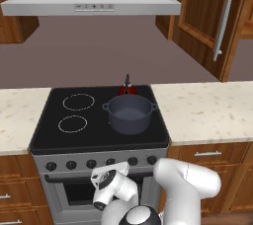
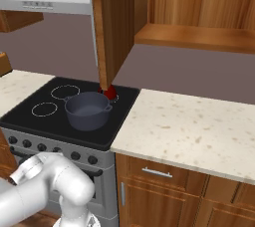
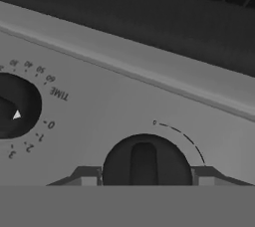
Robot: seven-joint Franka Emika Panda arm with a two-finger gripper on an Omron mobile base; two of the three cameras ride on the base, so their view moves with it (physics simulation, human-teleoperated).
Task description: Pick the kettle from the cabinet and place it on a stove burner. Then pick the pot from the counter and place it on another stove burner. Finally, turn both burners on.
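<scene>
Reaching low at stove front, claw (image 3: pixel 143 177) spread, fingertips (image 3: pixel 88 177) flanking black knob (image 3: pixel 144 164).

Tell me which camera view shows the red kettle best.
The right base view: the kettle shows its red body behind the pot, though the open cabinet door covers its top. The left base view shows just a red sliver and black handle above the pot's rim. The hand view faces the stove knobs instead.
</scene>
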